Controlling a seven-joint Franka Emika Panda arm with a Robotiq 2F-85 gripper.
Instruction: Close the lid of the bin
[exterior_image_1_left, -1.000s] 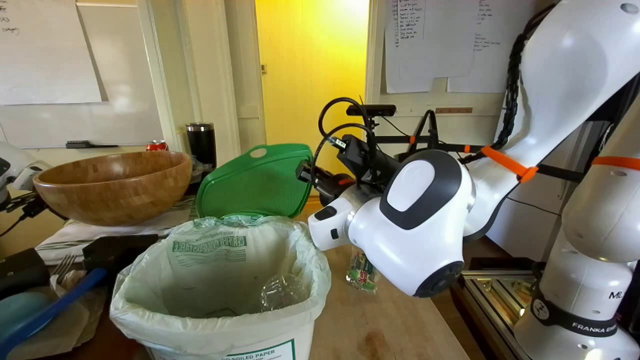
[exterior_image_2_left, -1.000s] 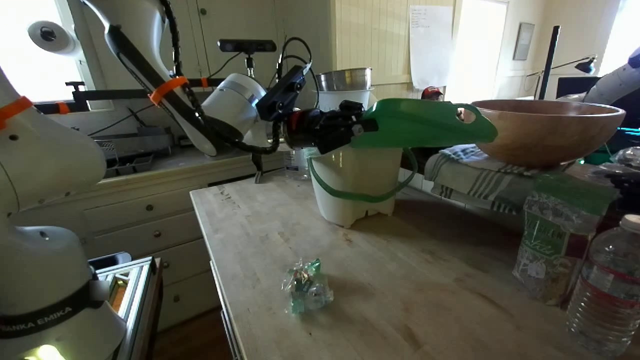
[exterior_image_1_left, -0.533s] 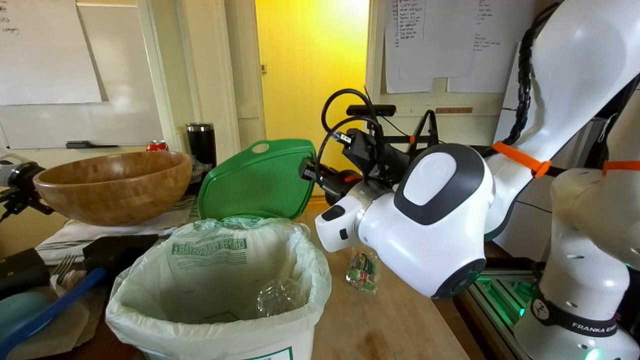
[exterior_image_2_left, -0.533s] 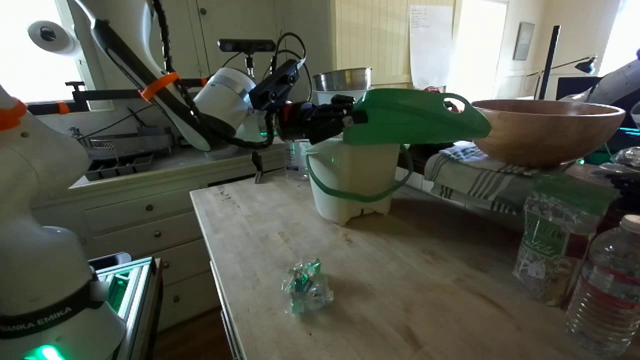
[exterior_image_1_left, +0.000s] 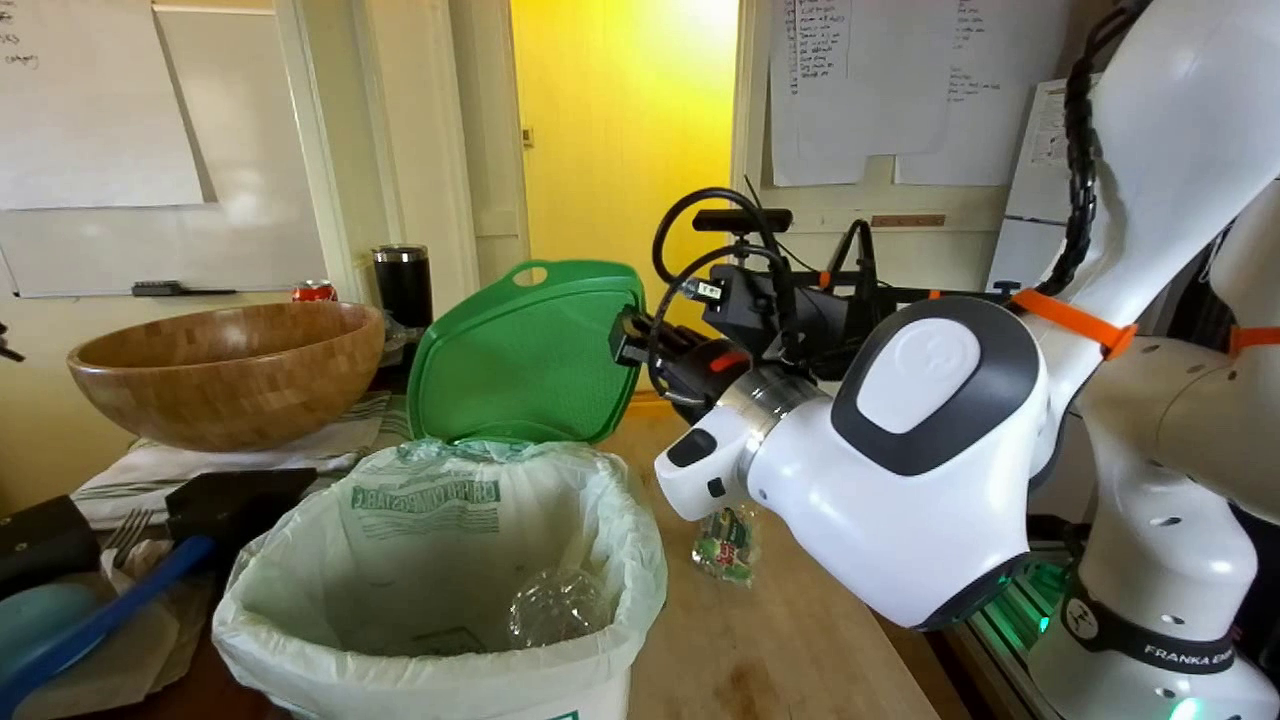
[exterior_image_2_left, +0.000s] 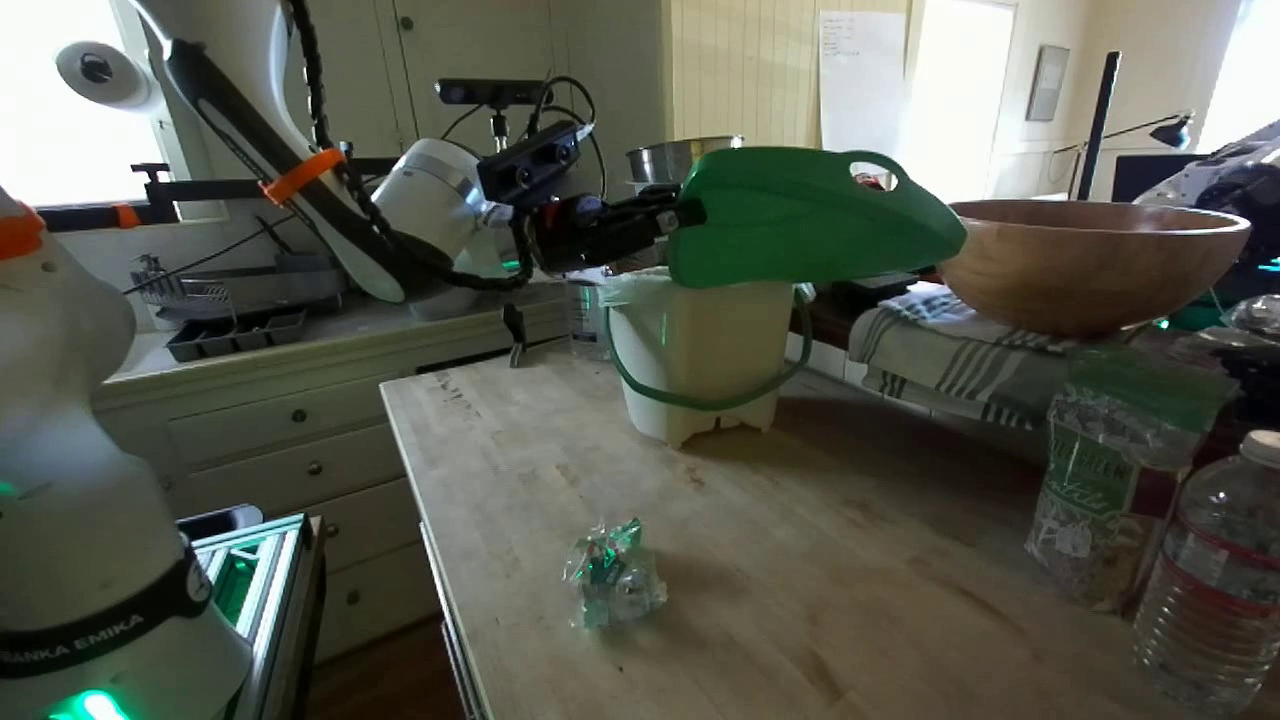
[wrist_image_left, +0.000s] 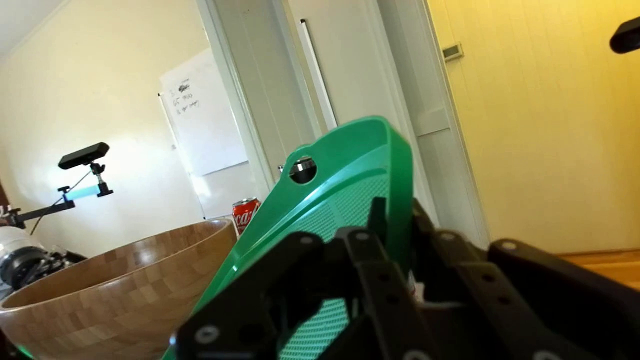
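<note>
Higher and steeper than a second ago, the green lid (exterior_image_1_left: 525, 360) has swung up; with it the robot arm (exterior_image_1_left: 910, 490) has drawn back toward its base, and the bin (exterior_image_2_left: 710, 335) has shifted slightly the same way. The lid stands raised off the bin's mouth, lower edge at the bin's rim, the edge with the oval handhold uppermost, its textured face turned toward the open liner (exterior_image_1_left: 420, 575). As an exterior view shows it, the long axis lies close to level, pointing from the pincer (wrist_image_left: 400, 217) toward the wooden bowl (exterior_image_2_left: 1090, 270); in the wrist view it slants from lower left to upper right. The pincer is clenched on the lid's side rim. The bin sits on the tabletop (exterior_image_2_left: 800, 520).
</note>
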